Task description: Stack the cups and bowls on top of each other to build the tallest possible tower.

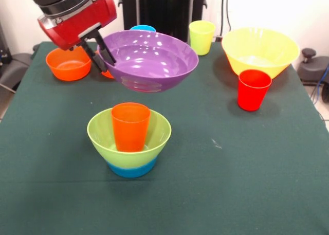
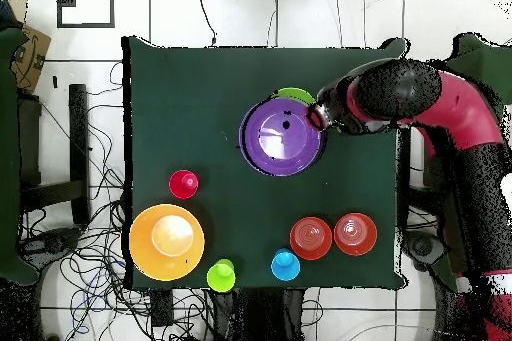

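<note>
The claw [image 1: 103, 54] is closed on the left rim of the wide purple bowl [image 1: 151, 60], one finger inside the wall and one outside, and holds the bowl clear of the desk [image 1: 247, 168], upright and slightly tilted. The purple bowl hangs above and a little behind the tower [image 1: 129, 140], not touching it; in the overhead view the purple bowl [image 2: 283, 137] covers most of the tower, with only an edge of the lime green bowl [image 2: 297, 93] showing past its rim. The tower stands near the middle of the desk: a small blue bowl [image 1: 131, 169] lowest, the lime green bowl [image 1: 149, 142] seated on it, and an orange cup [image 1: 130, 126] standing upright inside the green bowl, its rim above the green bowl's rim. The purple bowl is empty, glossy, with light spots on its inner wall. At the far left sits a small orange bowl [image 1: 68, 64], empty; a second orange bowl is mostly hidden behind the claw. A light blue cup [image 1: 142, 28] shows only its rim behind the purple bowl. A yellow-green cup [image 1: 201, 37] stands at the far centre. The largest yellow bowl [image 1: 260, 51] sits empty at the far right, with a red cup [image 1: 253, 89] upright just in front of it.
</note>
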Available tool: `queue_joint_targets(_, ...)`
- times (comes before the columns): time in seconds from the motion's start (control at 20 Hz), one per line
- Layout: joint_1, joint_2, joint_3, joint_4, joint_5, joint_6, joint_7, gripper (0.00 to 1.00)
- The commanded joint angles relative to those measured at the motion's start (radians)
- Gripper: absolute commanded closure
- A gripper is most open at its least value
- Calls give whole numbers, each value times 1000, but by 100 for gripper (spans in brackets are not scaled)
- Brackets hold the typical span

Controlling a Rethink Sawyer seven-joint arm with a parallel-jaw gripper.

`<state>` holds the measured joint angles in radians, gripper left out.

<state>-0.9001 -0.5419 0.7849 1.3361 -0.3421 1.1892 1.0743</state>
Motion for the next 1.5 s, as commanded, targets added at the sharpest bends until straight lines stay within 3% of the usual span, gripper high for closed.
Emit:
queue_joint_targets(0.05, -5, 71, 32, -117, -45, 141, -315, 100)
queue_joint_targets(0.4, -17, 75, 53, -121, -47, 146, -307, 100)
queue_joint_targets(0.85, -22, 25, 78, -107, -39, 168, -281, 100)
queue_joint_targets(1.5, -31, 25, 98, -86, -54, 121, -268, 100)
